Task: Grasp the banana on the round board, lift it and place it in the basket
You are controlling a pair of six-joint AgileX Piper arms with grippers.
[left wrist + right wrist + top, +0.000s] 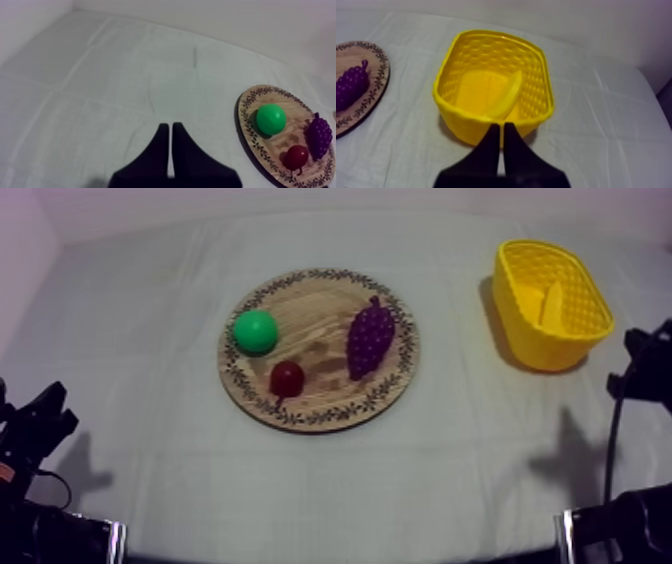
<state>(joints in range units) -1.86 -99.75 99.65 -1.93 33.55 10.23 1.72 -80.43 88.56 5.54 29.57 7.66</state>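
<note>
The banana lies inside the yellow basket at the table's right, leaning against its wall. The round wooden board in the middle carries a green ball, a small red fruit and purple grapes. My right gripper is shut on nothing, just before the basket's near wall. My left gripper is shut as a narrow wedge over bare cloth, left of the board. In the top view the left gripper rests low at the left and the right gripper at the right edge.
The table's back edge meets a pale wall. Bare cloth stretches around the board and between it and the basket.
</note>
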